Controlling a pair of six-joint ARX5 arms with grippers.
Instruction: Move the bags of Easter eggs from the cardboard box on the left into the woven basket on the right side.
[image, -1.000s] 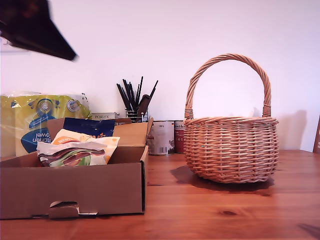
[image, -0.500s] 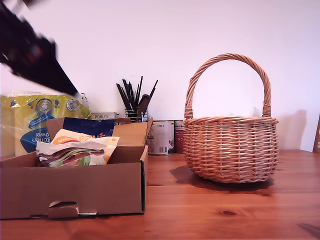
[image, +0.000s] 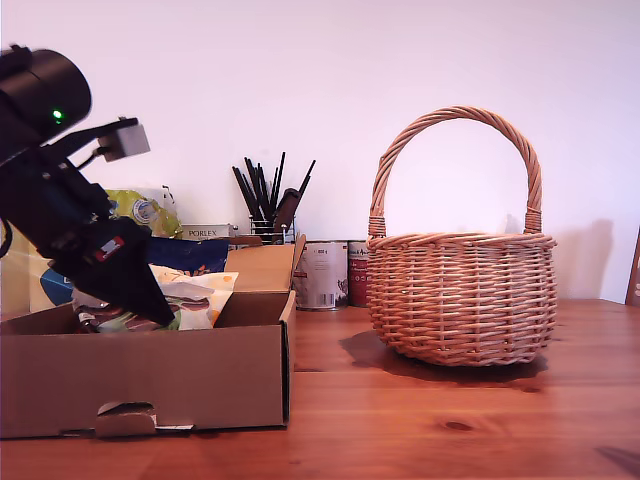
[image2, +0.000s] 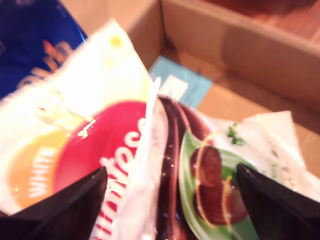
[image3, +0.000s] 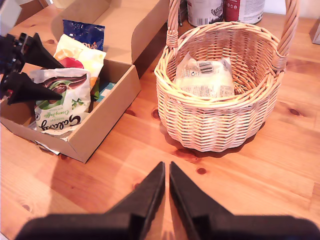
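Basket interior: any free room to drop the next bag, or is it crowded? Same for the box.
The woven basket holds one pale packet against its far wall; the near half of its floor is hidden by the rim. The cardboard box is crowded: the Galaxy bag, Maltesers bag and blue bag fill it, with my first gripper over them.

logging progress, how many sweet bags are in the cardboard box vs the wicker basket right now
In the brown cardboard box: 3 (green-and-cream Galaxy bag, red-and-cream Maltesers bag, blue bag)
In the tan wicker basket: 1 (cream bag)
Total: 4
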